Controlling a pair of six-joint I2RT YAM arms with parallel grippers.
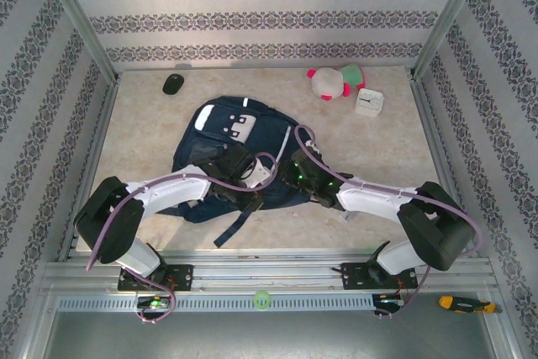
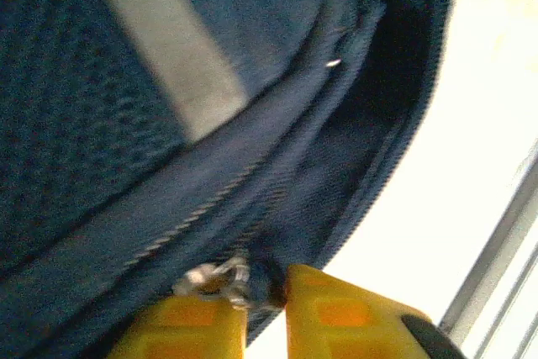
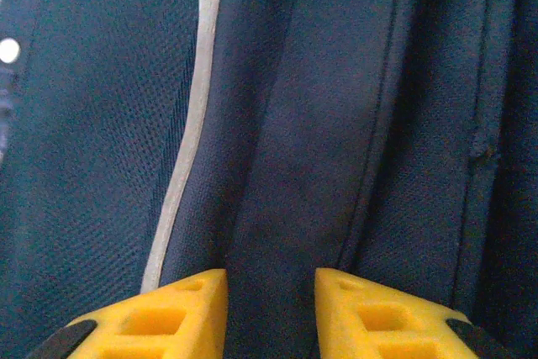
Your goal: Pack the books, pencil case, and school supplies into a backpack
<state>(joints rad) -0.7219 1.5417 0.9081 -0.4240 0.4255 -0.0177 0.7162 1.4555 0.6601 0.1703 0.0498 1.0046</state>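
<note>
The navy backpack (image 1: 217,134) lies flat mid-table, its grey-white patch toward the far side. Both grippers press on its near end. My left gripper (image 1: 242,181) (image 2: 265,285) stands slightly open at the zipper line (image 2: 277,166). The metal zipper pull (image 2: 214,277) rests against its left fingertip, and the dark slider sits in the narrow gap. My right gripper (image 1: 297,172) (image 3: 271,279) is partly open over a fold of the backpack's fabric (image 3: 286,166), beside a thin white stripe (image 3: 189,140). The books, pencil case and school supplies are hidden.
A black computer mouse (image 1: 172,83) lies at the far left. A pink-and-white plush toy (image 1: 332,81) and a white square clock (image 1: 369,102) sit at the far right. A yellow-and-black tool (image 1: 462,303) rests on the rail by the right base. Metal posts frame the table.
</note>
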